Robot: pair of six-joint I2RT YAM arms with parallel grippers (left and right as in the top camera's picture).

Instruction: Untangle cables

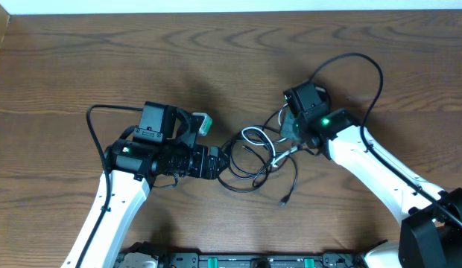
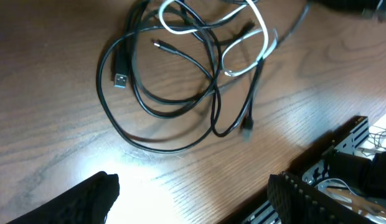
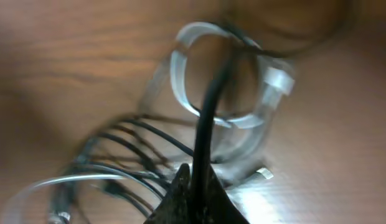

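The cables [image 1: 257, 160] lie in a tangle at the table's middle: thin black loops with a whitish cord woven through. In the left wrist view the black loops [image 2: 168, 93], a USB plug [image 2: 120, 81] and the whitish cord [image 2: 258, 37] lie ahead of my left gripper [image 2: 193, 199]. That gripper is open, with only bare wood between its fingers [image 2: 87, 199]. It sits at the tangle's left edge [image 1: 220, 161]. My right gripper [image 3: 196, 180] is shut on one black cable [image 3: 208, 112], which rises out of its tips across a whitish loop [image 3: 180, 74]. This gripper is at the tangle's right side [image 1: 289, 138]. The right wrist view is blurred.
A thick black arm wire [image 1: 372, 67] arcs behind the right arm, and another [image 1: 93, 119] loops beside the left arm. A metal rack [image 2: 348, 155] runs along the table's near edge [image 1: 238, 260]. One loose plug end [image 1: 283, 201] trails toward that edge.
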